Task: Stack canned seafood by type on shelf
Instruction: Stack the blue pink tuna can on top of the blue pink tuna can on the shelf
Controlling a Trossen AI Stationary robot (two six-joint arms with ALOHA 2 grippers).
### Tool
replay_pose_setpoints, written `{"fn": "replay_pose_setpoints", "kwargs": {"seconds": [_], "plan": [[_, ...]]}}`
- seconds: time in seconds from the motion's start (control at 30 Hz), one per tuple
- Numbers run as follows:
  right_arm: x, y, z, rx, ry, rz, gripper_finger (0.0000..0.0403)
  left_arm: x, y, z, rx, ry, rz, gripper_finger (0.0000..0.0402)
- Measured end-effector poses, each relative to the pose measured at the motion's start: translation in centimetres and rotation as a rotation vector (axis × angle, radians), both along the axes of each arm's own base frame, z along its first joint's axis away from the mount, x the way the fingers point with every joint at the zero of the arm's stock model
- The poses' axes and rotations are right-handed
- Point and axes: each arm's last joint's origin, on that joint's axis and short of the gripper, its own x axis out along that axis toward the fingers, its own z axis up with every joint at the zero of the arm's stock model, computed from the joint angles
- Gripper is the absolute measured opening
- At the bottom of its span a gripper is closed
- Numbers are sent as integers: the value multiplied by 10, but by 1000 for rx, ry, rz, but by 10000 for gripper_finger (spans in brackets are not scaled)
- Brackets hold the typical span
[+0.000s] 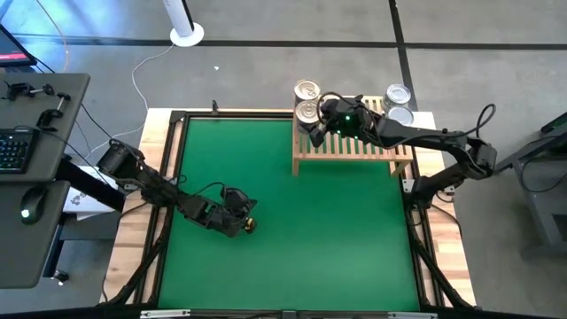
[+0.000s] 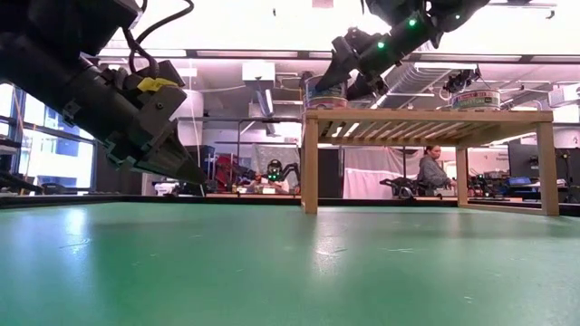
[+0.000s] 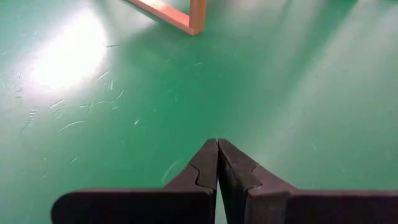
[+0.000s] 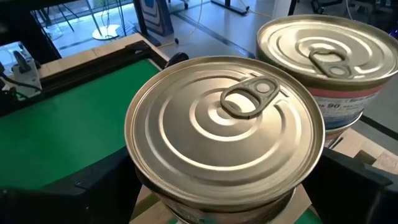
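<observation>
So from my seat, the right gripper (image 1: 310,120) is up at the left end of the shelf (image 1: 354,148), that low light-wood rack with the slatted top sitting along the far edge of the green mat (image 1: 292,239). Its jaws are spread wide around a gold-toned tin (image 4: 224,134), but I can't tell if the pads actually touch it. Wrist cam shows the lid nicely: shiny, concentric pressed rings, oval pull tab. That tin sits on top of another one. Just beside it is a second gold tin (image 4: 323,50) with a printed paper label around its wall. At the shelf's other end there's a pair of plain silver tins (image 1: 398,96). My left gripper (image 1: 248,224) is parked low over the bare mat, fingers pinched together, nothing in them.
</observation>
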Motion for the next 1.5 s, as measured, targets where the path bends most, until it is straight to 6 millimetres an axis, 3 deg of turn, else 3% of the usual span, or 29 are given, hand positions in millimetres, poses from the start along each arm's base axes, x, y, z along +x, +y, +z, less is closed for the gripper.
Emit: {"fn": "replay_pose_setpoints", "kwargs": {"seconds": [0.3, 1.5], "plan": [[0, 0, -1, 4, 9, 0, 395, 0, 0, 0, 0, 0, 0, 0], [-2, 2, -5, -21, 84, 64, 400, 0, 0, 0, -4, 1, -3, 0]]}}
